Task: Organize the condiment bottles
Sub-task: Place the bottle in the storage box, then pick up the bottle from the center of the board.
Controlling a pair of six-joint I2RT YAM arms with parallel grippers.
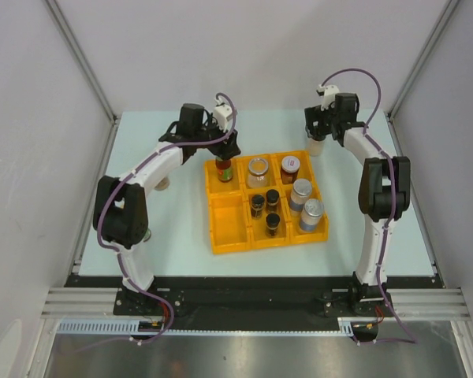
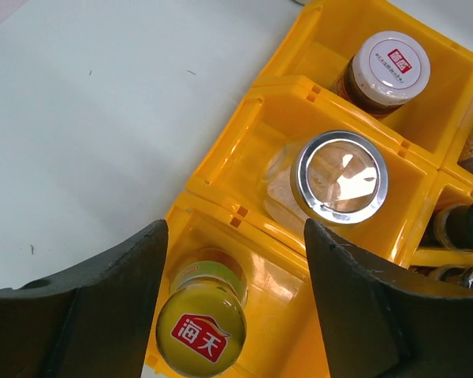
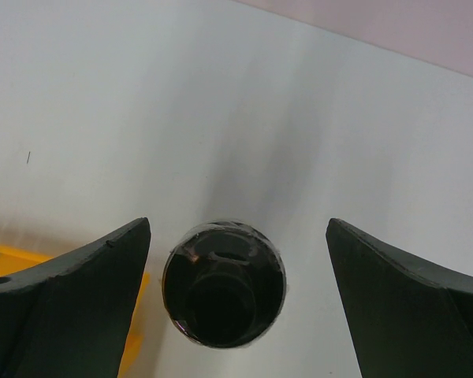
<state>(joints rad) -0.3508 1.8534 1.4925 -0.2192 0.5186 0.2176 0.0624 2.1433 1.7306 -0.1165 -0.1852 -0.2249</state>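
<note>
1. Left gripper (image 2: pixel 235 236) up close: fingers spread either side of the yellow-capped sauce bottle (image 2: pixel 201 335), clear of its cap. The bottle stands upright in the yellow tray's (image 2: pixel 221 161) far-left compartment and looks delivered.
2. Right gripper (image 3: pixel 236 228) is spread wide around a black-capped jar (image 3: pixel 223 283) on the table (image 3: pixel 221 94) beyond the tray, likely the next pick.
3. Both arms reach forward, elbows bent, wrists angled forward.

White links and black joints make up the left arm (image 1: pixel 154 167) and right arm (image 1: pixel 372 205). A purple cable (image 1: pixel 101 224) runs along each, looping past a white block (image 1: pixel 223 113) behind the hand. The left gripper (image 2: pixel 235 228) and right gripper (image 3: pixel 238 224) have broad, black, tapered fingers (image 2: pixel 87 315).
</note>
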